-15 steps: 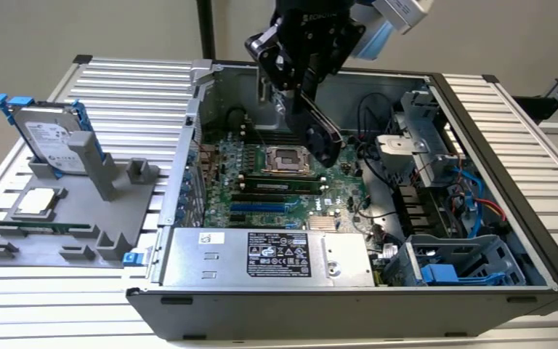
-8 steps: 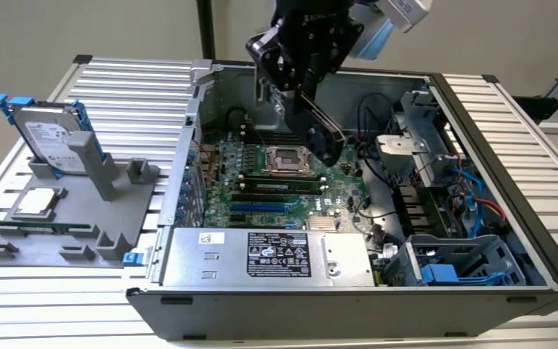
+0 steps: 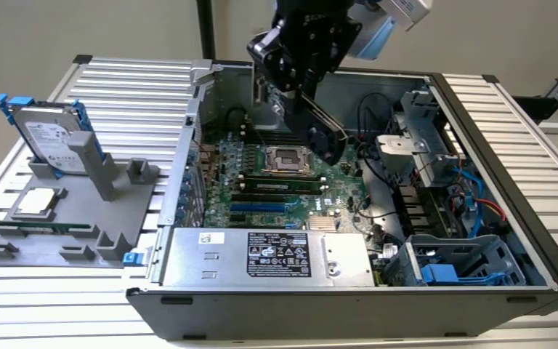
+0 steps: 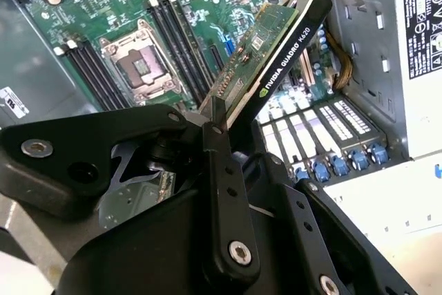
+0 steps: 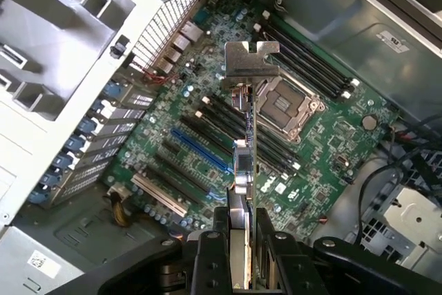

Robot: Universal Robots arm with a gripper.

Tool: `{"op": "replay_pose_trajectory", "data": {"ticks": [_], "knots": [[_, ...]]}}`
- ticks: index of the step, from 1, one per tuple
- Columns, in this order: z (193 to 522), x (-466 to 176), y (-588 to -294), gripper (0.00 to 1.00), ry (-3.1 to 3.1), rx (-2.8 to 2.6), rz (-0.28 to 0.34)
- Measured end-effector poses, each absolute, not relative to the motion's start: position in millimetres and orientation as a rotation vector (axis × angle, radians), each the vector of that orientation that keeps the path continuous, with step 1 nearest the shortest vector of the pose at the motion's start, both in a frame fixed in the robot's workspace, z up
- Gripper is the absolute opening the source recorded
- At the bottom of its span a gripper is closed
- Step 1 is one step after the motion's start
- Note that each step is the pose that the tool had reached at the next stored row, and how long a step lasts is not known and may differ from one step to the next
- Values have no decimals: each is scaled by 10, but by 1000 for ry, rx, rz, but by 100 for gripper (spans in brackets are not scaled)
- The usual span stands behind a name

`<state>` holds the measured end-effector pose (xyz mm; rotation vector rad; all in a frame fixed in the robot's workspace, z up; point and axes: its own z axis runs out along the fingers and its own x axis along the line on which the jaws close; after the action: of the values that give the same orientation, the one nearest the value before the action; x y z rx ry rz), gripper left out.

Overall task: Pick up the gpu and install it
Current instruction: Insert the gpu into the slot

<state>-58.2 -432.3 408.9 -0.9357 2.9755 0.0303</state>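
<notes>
- My tool [image 5: 242, 240] is clamped on the gpu [image 5: 243, 160]. The fingers pinch its flat faces near the middle, and the silver bracket [image 5: 251, 56] sticks out at the far end.
- The card hangs in the air inside the open case [image 3: 511, 174], above the motherboard [image 5: 324, 136] and touching nothing. In the exterior view it sits over the processor socket [image 3: 284, 158].
- As I judge it, this is the carry-and-line-up part of the install. To do it well I'd want the card's long edge parallel to the blue slot [image 5: 200, 151].
- The bracket should face the row of rear slot covers [image 5: 103, 139], and the board should stand square to the motherboard. In the second wrist view it looks tilted.
- I'd keep the grip firm. A card held near the middle could swing.
- The cables [image 3: 371, 120] beside the card are what I'd watch for snagging.
- Now the count: one gpu, one tool, one socket and one blue slot.
- There are two banks of memory slots, one on either side of the socket.
- On the surface [image 3: 114, 80], at the exterior view's left, one grey stand [image 3: 75, 218] carries one hard drive [image 3: 51, 138], upright.
</notes>
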Motion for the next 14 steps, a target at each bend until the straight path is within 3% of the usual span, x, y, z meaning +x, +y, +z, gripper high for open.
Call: {"op": "replay_pose_trajectory", "data": {"ticks": [14], "knots": [[4089,-582,-4323,0,2932,-1067,32]]}}
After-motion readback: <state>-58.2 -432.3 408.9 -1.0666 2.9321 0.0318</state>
